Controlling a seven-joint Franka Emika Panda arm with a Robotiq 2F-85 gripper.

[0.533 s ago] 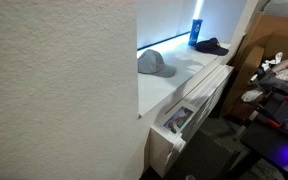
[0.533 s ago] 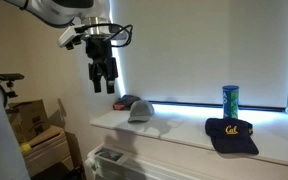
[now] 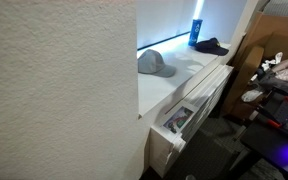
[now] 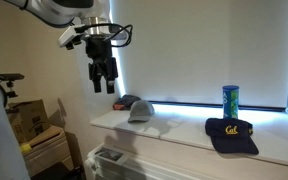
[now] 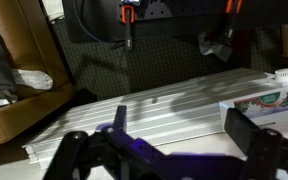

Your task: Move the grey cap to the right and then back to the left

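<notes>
Here's the grey cap (image 4: 139, 111), sitting crown up on the white window ledge (image 4: 184, 128) below the bright window blind, brim flat on the surface. In an exterior view it lies toward the picture's left end of the ledge, and nothing is gripping it. Just behind it sits a small dark object (image 4: 123, 102), too dim to name. From the other side the grey cap (image 3: 155, 63) shows past the edge of a pale textured wall (image 3: 59, 90).

Further along, well apart from it, there's a navy cap with yellow lettering (image 4: 232, 133), and behind that an upright blue-green can (image 4: 230, 98).

Up above, the end effector (image 4: 104, 87) hangs in the air, higher than the grey cap and off toward the picture's left, fingers pointing down. The wrist view settles it: the end effector (image 5: 179, 120) is released, its two dark fingers (image 5: 114, 118) spread wide with nothing between them. Below them lies a white ribbed panel (image 5: 144, 115), with cardboard (image 5: 19, 100) off to one side.
</notes>
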